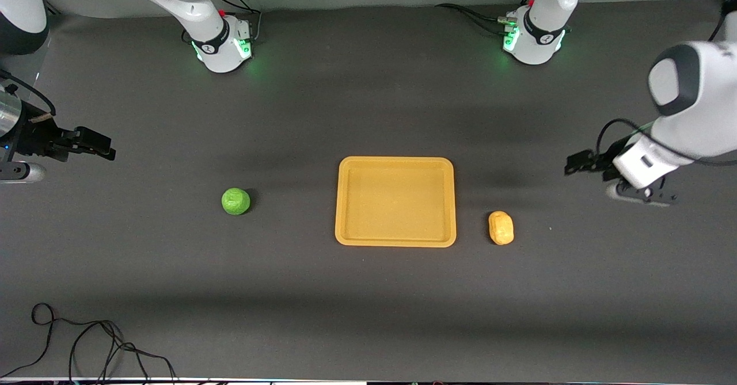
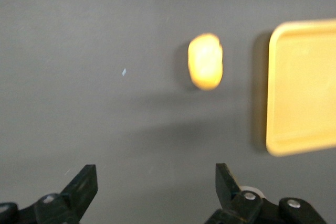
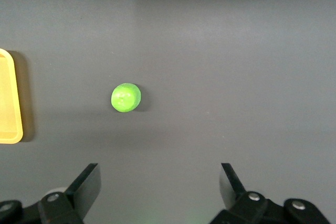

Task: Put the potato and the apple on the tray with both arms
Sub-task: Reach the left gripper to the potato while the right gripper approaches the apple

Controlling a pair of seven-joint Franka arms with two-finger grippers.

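The orange-yellow tray (image 1: 395, 238) lies flat near the table's middle and holds nothing. The green apple (image 1: 235, 201) sits on the mat beside it, toward the right arm's end. The yellow-tan potato (image 1: 501, 227) sits beside the tray, toward the left arm's end. My left gripper (image 1: 578, 161) is open and empty, up over bare mat past the potato, at the left arm's end. My right gripper (image 1: 98, 143) is open and empty, over bare mat at the right arm's end. The left wrist view shows the potato (image 2: 205, 61) and the tray (image 2: 278, 93). The right wrist view shows the apple (image 3: 126, 98).
Black cables (image 1: 86, 339) lie on the mat near the front edge at the right arm's end. The two arm bases (image 1: 221, 48) (image 1: 532, 39) stand along the back edge. The mat is dark grey.
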